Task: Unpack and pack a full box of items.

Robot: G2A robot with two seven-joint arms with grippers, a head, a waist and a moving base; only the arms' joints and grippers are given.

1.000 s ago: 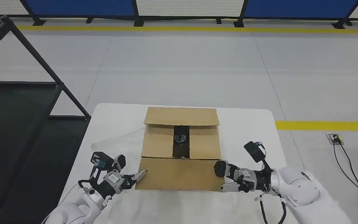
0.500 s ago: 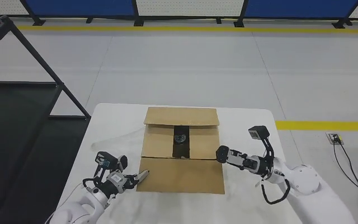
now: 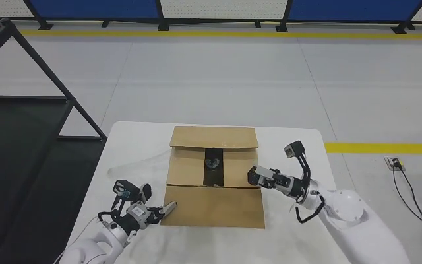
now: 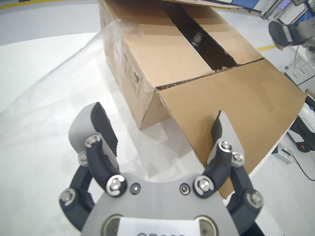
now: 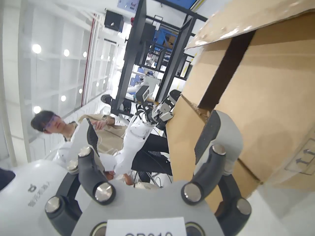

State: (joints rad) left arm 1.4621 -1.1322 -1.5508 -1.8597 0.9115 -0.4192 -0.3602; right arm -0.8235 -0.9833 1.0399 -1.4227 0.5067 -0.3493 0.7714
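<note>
A brown cardboard box [image 3: 212, 168] stands mid-table. Its far flap [image 3: 213, 136] leans inward and its near flap [image 3: 212, 206] lies folded outward. The two side flaps lie over the top with a dark gap between them, where a dark capped item [image 3: 213, 165] [image 4: 196, 39] shows. My left gripper [image 3: 165, 209] [image 4: 160, 126] is open at the near flap's left corner, one fingertip [image 4: 219, 126] over the flap's edge [image 4: 233, 104]. My right gripper [image 3: 254, 177] [image 5: 150, 131] is open at the box's right side, one finger [image 5: 216, 128] close against the cardboard [image 5: 258, 99].
A clear plastic sheet [image 4: 61, 87] lies on the white table [image 3: 132, 152] left of the box. Bare tabletop [image 3: 297, 148] extends right of the box. The table's near edge runs just beyond the near flap.
My right gripper has moved from the near flap's right corner away from me along the box's right side, up to the side flap. The left gripper has barely shifted.
</note>
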